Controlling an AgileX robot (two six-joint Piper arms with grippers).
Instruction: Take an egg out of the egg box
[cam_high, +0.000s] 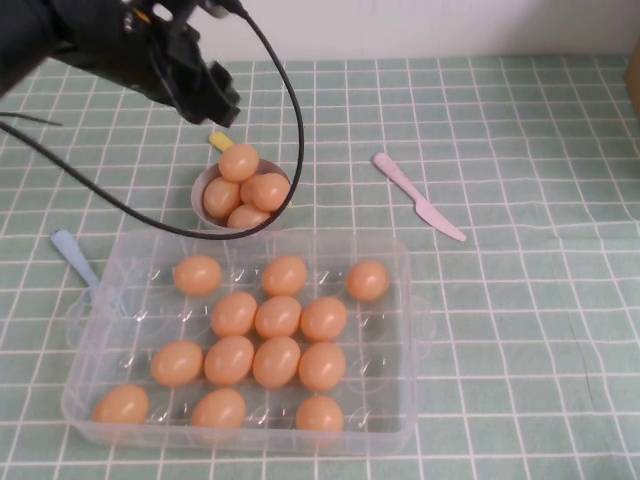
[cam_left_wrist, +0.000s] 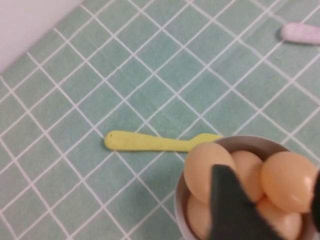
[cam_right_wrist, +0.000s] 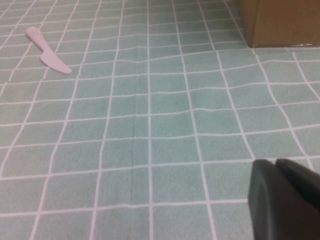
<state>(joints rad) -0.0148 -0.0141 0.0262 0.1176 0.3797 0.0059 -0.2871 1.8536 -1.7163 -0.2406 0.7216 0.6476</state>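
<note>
Surface: green tablecloth with a white grid, pale wall along the far edge.

Egg box: clear plastic tray, near side of the table, holding thirteen orange-tan eggs in its dimples. Nearest the bowl sits the far-row egg; several dimples stand vacant.

Bowl: small, greyish, just beyond the box's far edge, heaped with five eggs, the top one riding above the rim.

Utensils: yellow piece behind the bowl, pink knife to the right, blue handle left of the box.

Left gripper: raised above and beside the bowl, jaws apart, holding nothing; its dark fingers frame the piled eggs in the left wrist view.

Right gripper: out of the high view, low over bare cloth near a cardboard box, fingers closed together, empty.

Hazards, as judged: the heaped top egg may roll off if knocked; the trailing cable hanging across the bowl may snag it; smooth eggs may slip from a loose pinch or drag neighbours.
</note>
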